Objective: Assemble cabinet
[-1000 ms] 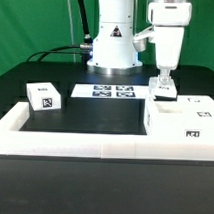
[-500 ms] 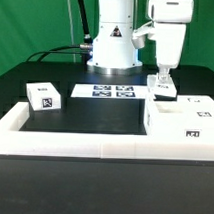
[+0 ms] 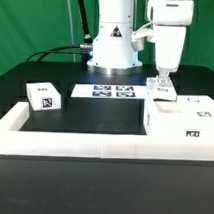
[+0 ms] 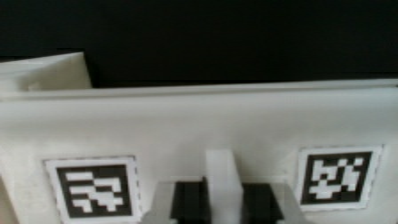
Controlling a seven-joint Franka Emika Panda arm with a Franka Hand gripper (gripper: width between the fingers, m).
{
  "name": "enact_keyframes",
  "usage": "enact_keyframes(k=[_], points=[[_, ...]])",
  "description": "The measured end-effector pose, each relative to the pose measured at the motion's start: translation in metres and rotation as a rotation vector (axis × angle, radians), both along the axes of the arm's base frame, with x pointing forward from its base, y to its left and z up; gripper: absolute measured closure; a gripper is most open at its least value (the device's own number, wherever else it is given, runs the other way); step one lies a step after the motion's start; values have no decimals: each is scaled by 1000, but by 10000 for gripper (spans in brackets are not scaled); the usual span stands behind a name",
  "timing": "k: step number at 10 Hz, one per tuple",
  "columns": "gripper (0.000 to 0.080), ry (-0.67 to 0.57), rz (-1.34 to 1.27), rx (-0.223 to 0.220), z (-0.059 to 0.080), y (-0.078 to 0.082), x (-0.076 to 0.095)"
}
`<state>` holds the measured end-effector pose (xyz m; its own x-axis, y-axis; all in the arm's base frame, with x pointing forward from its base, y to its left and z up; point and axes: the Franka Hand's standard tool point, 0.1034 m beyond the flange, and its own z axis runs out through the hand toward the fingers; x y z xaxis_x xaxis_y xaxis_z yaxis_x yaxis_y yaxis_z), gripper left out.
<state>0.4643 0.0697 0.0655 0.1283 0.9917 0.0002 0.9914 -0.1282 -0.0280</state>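
White plastic in the claw (image 3: 163,83): pinching a small block (image 3: 165,93) over the black bench (image 3: 95,113).
Squeezing nearly shut on its thin rib (image 4: 221,180), just behind the open cabinet body (image 3: 184,126) at the exterior view's right; standing well apart from a second block (image 3: 41,96) left of the marker board (image 3: 108,92), behind the border rail (image 3: 84,146).

This looks like a robotics lab: a white robot arm base (image 3: 114,40) (warning triangle on its front) stands top centre on a black table (image 3: 95,115) before a green curtain (image 3: 28,22). A marker board (image 3: 108,92) lies mid-frame, and cables (image 3: 57,51) trail at upper left.
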Motion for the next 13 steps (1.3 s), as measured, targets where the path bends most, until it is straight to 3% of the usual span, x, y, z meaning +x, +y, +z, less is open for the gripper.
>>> enact_keyframes(k=[13], points=[[731,-14,7,7,-1,1,-2]])
